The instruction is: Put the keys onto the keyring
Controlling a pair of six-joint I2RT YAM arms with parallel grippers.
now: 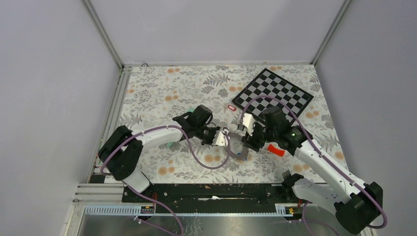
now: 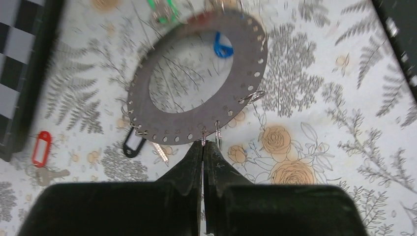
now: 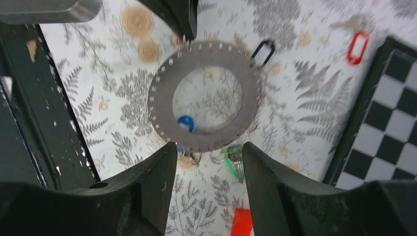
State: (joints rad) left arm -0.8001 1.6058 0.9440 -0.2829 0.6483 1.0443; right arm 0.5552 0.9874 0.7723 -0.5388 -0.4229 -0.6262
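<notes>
The keyring (image 2: 182,128) is a flat grey disc with a wide hole and small holes round its rim. It lies between both grippers in the top view (image 1: 236,147). My left gripper (image 2: 203,145) is shut on a small metal loop at the disc's near rim. Blue (image 2: 222,46), green (image 2: 164,10) and black (image 2: 133,144) tagged keys hang from the rim. A red-tagged key (image 2: 41,147) lies loose on the cloth, also in the top view (image 1: 232,107). My right gripper (image 3: 209,152) is open and empty, just short of the keyring (image 3: 251,98) near the green key (image 3: 233,160).
A chessboard (image 1: 273,93) lies at the back right, close to the loose red key. A larger red plastic piece (image 1: 276,150) lies beside my right gripper. The black base rail (image 1: 206,192) runs along the near edge. A floral cloth (image 1: 167,93) covers the table.
</notes>
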